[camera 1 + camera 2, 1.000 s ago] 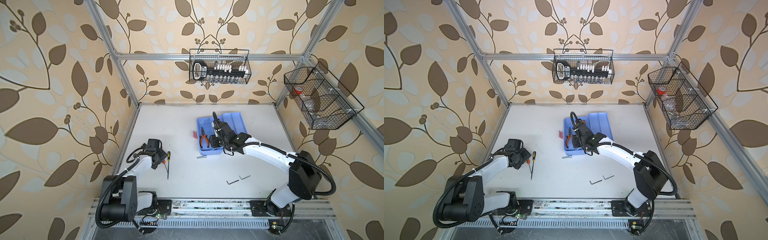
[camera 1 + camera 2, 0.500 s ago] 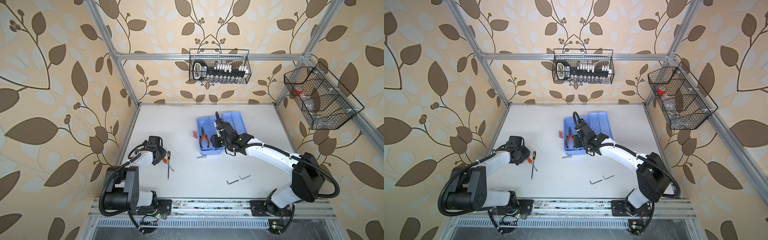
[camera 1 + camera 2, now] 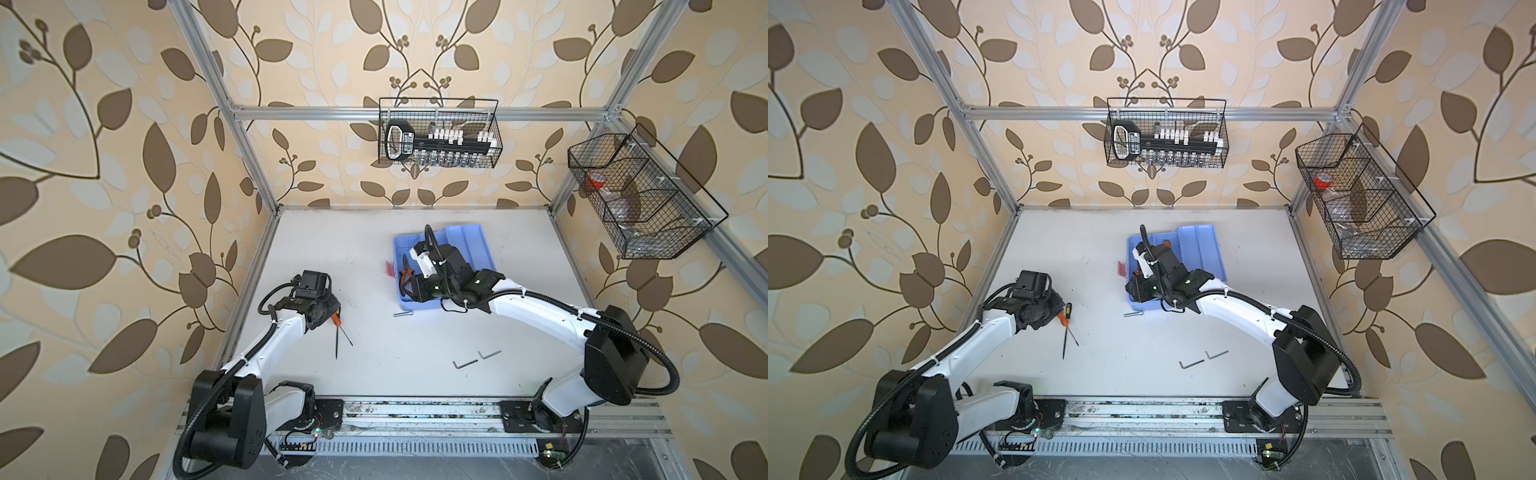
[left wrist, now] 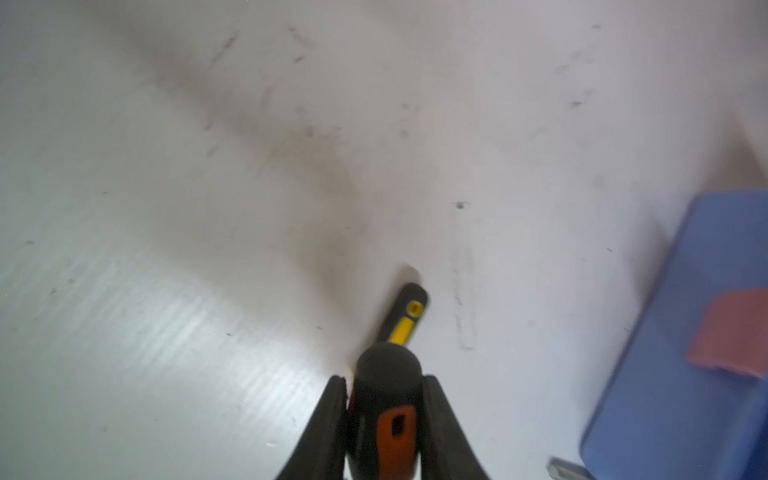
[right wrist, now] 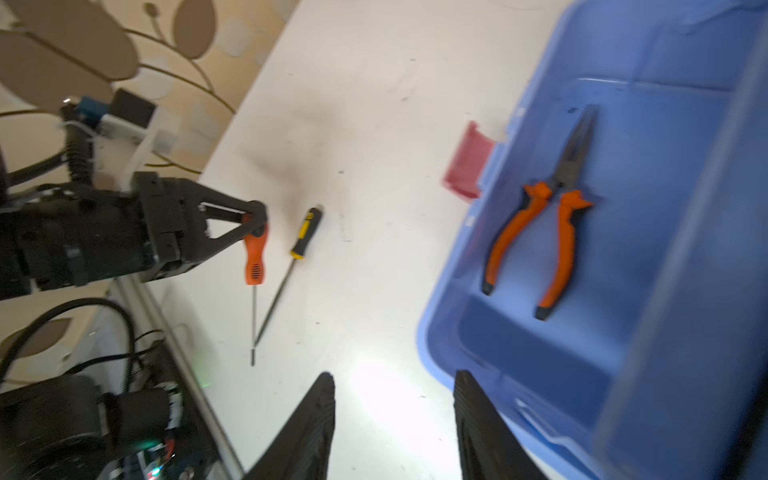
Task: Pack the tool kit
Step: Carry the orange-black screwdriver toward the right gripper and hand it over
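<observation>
The tool kit [image 3: 478, 249] [image 3: 1204, 253] lies open as a light blue box with a pink latch [image 3: 390, 269] [image 5: 467, 166]. Orange-handled pliers [image 5: 548, 232] [image 3: 405, 272] lie inside it. My right gripper [image 5: 392, 378] [image 3: 409, 289] is open over the kit's near left corner, with nothing between its fingers. My left gripper [image 4: 384, 382] [image 3: 330, 309] is shut on the handle of an orange and black screwdriver [image 4: 392, 424] [image 5: 254, 257]. A yellow and black screwdriver [image 4: 409, 316] [image 5: 305, 232] lies beside it on the table, their shafts crossing.
Two hex keys [image 3: 465, 363] [image 3: 489, 354] lie near the table's front. A small metal bit [image 3: 404, 314] rests just in front of the kit. A wire basket [image 3: 438, 133] of sockets hangs on the back wall, and another wire basket [image 3: 640, 199] hangs on the right wall.
My left gripper has closed on the orange screwdriver's handle, and that screwdriver has swung across the yellow one. My right gripper has shifted slightly over the kit's corner.
</observation>
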Tool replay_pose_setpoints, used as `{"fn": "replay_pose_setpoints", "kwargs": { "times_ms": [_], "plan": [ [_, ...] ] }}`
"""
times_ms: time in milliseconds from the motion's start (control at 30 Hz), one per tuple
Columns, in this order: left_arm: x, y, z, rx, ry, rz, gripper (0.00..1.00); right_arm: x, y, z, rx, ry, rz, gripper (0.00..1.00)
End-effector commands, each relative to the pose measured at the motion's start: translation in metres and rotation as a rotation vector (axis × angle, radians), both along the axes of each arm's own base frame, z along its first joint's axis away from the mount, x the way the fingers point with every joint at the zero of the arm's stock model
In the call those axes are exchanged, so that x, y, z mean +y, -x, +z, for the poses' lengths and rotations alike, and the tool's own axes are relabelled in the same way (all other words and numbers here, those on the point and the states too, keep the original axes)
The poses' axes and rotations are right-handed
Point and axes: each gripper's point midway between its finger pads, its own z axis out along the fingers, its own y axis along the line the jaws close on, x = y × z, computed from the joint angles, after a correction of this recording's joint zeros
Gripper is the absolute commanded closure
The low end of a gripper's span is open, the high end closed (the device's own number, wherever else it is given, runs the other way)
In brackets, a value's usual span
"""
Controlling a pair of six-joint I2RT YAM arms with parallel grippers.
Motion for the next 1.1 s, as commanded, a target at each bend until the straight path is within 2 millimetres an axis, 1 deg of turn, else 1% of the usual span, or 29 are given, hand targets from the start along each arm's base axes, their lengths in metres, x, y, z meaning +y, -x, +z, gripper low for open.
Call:
{"fn": "replay_pose_setpoints", "kwargs": {
  "times_ms": [0,33,133,333,467,533,633,733,800,933,1000,1067],
  "plan": [
    [-0.028,-0.015,0.044,-0.109,0.013,-0.092,1.00,0.045,0.026,0.019,0.017,-0.123,0.190,0.51],
    [-0.039,-0.017,0.052,-0.130,0.033,-0.126,1.00,0.051,0.030,0.019,0.023,-0.135,0.210,0.50],
    [-0.062,-0.021,0.065,-0.160,0.097,-0.190,1.00,0.067,0.040,0.017,0.068,-0.197,0.264,0.47],
    [-0.099,-0.020,0.083,-0.186,0.198,-0.267,1.00,0.082,0.043,0.006,0.146,-0.261,0.295,0.46],
    [-0.114,-0.015,0.089,-0.191,0.237,-0.291,1.00,0.087,0.042,0.003,0.151,-0.269,0.297,0.44],
    [-0.119,-0.012,0.093,-0.187,0.266,-0.295,1.00,0.089,0.040,-0.002,0.154,-0.263,0.295,0.42],
    [-0.124,-0.008,0.100,-0.192,0.278,-0.312,1.00,0.090,0.037,-0.012,0.175,-0.254,0.288,0.43],
    [-0.128,-0.004,0.105,-0.204,0.286,-0.328,1.00,0.094,0.035,-0.017,0.187,-0.264,0.283,0.44],
    [-0.130,-0.003,0.106,-0.199,0.310,-0.308,1.00,0.096,0.034,-0.019,0.196,-0.269,0.277,0.45],
    [-0.133,-0.001,0.105,-0.201,0.316,-0.314,1.00,0.098,0.029,-0.020,0.191,-0.271,0.258,0.54],
    [-0.134,-0.001,0.103,-0.195,0.317,-0.315,1.00,0.098,0.028,-0.022,0.194,-0.270,0.245,0.63],
    [-0.136,-0.001,0.103,-0.199,0.323,-0.322,1.00,0.097,0.027,-0.023,0.197,-0.266,0.233,0.75]
  ]
}}
